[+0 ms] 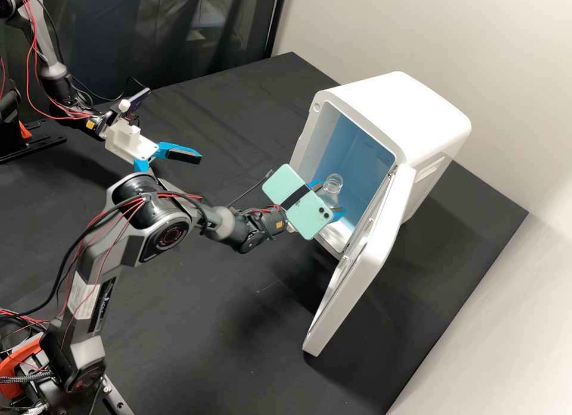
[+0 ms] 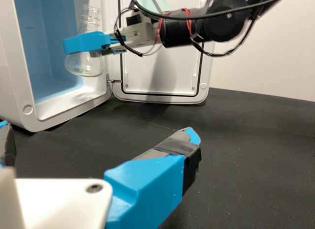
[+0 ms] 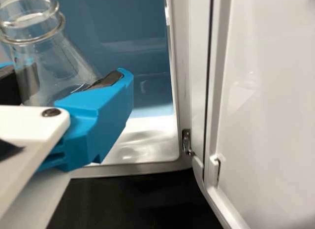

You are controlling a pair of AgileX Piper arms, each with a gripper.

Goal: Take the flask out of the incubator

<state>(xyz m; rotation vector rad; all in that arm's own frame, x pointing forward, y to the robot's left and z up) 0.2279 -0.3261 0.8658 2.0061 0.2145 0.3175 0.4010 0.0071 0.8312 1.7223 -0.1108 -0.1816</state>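
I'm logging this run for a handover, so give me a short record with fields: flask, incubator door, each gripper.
flask: clear glass, inside the incubator at its open front
incubator door: swung open
right gripper: shut on the flask below its neck
left gripper: open, above the bench, apart from the incubator

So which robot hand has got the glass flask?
The right gripper, reaching into the incubator: its blue fingers are closed on the flask. The left gripper hangs open over the bench, holding nothing.
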